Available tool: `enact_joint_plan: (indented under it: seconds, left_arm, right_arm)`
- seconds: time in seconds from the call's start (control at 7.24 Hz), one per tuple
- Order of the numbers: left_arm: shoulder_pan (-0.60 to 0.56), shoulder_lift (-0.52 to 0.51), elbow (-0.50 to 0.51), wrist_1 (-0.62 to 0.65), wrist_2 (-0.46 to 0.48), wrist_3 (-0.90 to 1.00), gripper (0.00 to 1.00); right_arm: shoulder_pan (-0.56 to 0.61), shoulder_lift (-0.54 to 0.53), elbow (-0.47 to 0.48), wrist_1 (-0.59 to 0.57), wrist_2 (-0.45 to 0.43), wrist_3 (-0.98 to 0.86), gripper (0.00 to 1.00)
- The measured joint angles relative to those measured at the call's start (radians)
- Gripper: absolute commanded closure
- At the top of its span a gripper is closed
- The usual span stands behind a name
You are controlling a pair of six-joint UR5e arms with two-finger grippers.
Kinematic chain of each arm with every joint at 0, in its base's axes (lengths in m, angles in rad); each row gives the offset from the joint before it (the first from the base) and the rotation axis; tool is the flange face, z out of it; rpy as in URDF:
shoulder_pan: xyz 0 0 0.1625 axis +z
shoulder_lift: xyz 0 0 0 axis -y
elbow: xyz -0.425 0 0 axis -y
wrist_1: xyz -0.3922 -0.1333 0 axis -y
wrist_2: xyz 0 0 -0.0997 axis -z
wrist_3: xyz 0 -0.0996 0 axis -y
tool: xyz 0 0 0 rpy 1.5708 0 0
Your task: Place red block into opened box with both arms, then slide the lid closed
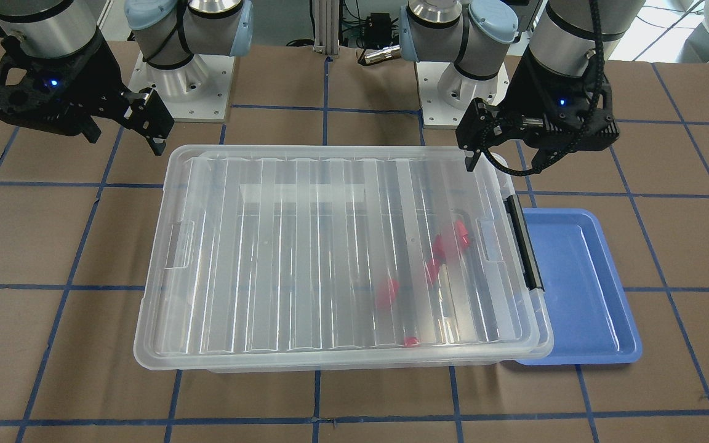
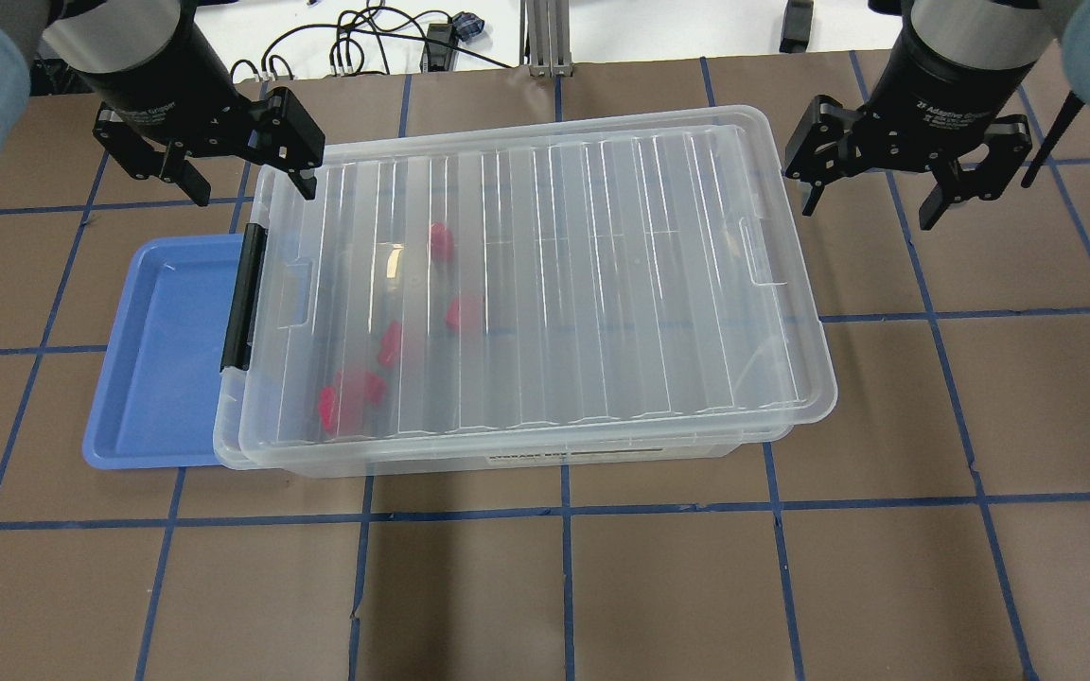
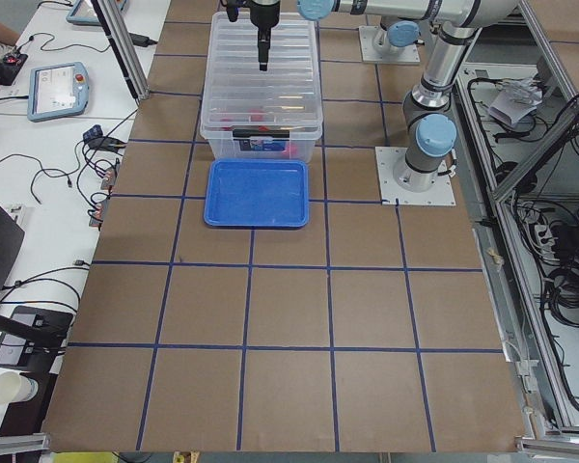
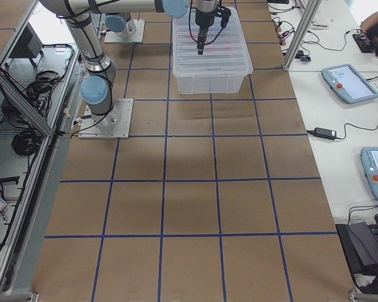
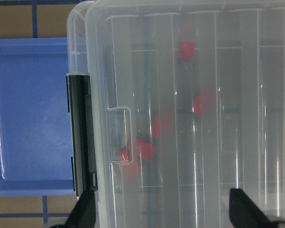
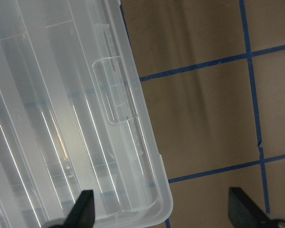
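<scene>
The clear box (image 2: 526,460) stands mid-table with the ribbed lid (image 2: 545,284) lying over it, set slightly off from the black-latch (image 2: 240,298) end. Through the lid, several red blocks (image 2: 463,312) show blurred on the box floor near the latch end, as they do in the left wrist view (image 5: 186,50). My left gripper (image 2: 247,184) hangs open and empty above the lid's far corner at the latch end. My right gripper (image 2: 869,206) hangs open and empty just beyond the opposite short end, over bare table. Neither gripper touches anything.
A shallow blue tray (image 2: 157,359) with nothing in it lies against the latch end of the box, partly under its rim. Brown table covering with blue tape lines spreads all around. Both arm bases stand behind the box (image 1: 182,80).
</scene>
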Motion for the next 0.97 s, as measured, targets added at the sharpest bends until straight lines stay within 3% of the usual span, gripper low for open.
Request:
enact_joint_plan:
  seconds: [0.97]
  left_arm:
    - [0.0, -0.01, 0.002, 0.002, 0.003, -0.001, 0.0]
  right_arm:
    - [-0.002, -0.008, 0.002, 0.003, -0.003, 0.004, 0.0]
